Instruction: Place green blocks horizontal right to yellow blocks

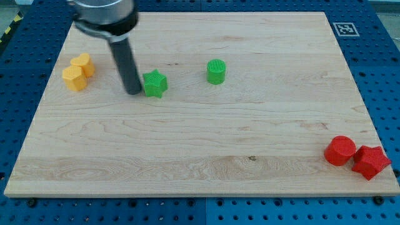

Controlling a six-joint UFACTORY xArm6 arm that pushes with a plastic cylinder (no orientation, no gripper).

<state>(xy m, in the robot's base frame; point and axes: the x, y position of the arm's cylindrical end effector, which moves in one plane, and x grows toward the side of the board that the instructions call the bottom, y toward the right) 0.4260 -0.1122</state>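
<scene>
My tip (133, 92) – a bare rod, nothing to open – touches the green star block's (155, 84) left side. A pale wooden board (206, 150) lies on a blue pegboard (375, 69).

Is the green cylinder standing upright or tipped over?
Upright. The green cylinder shows its round ribbed top facing up, and stands alone at the green star's right.

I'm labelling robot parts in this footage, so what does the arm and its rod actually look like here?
Only the arm's lower end shows: a wide, round, dark grey collar at the view's top, with a narrower straight black rod below it. The rod is smooth and glossy, with no visible markings or cables. My tip is its blunt lower end, just left of the green star block.
</scene>
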